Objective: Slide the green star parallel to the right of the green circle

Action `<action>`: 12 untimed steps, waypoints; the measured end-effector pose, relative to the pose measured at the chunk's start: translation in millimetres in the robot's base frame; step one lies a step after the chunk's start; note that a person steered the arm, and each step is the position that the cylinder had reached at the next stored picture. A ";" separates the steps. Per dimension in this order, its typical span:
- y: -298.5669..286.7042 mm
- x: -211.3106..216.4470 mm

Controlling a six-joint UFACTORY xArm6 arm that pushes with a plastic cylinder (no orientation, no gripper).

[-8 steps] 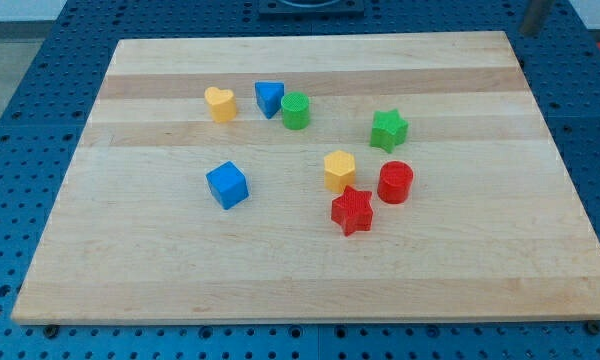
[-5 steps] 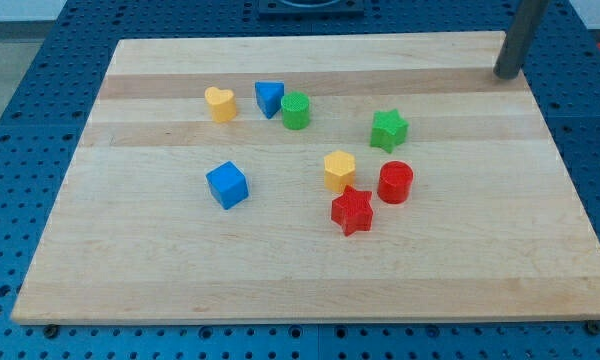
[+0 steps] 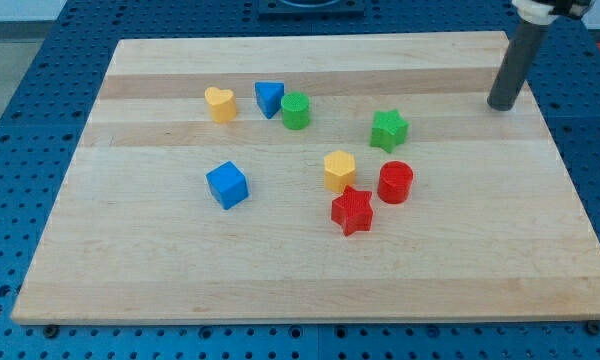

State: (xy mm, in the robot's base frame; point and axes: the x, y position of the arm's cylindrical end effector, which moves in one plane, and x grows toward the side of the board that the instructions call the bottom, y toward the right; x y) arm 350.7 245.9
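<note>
The green star [image 3: 389, 130] lies right of the board's middle. The green circle [image 3: 296, 110] stands up and to its left, touching the blue triangle [image 3: 269, 98]. My tip [image 3: 500, 106] is at the view's upper right, well to the right of the green star and a little above its level, touching no block.
A yellow heart [image 3: 219, 103] lies left of the blue triangle. A yellow hexagon [image 3: 340, 170], a red cylinder [image 3: 395, 183] and a red star [image 3: 352, 210] cluster just below the green star. A blue cube [image 3: 227, 185] lies at the left. The wooden board [image 3: 180, 270] rests on a blue pegboard.
My rod has come in from the view's top right corner and moved down and slightly left onto the board. No block has moved.
</note>
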 end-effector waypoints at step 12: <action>-148.8 64.8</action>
State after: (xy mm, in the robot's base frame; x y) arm 415.5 97.0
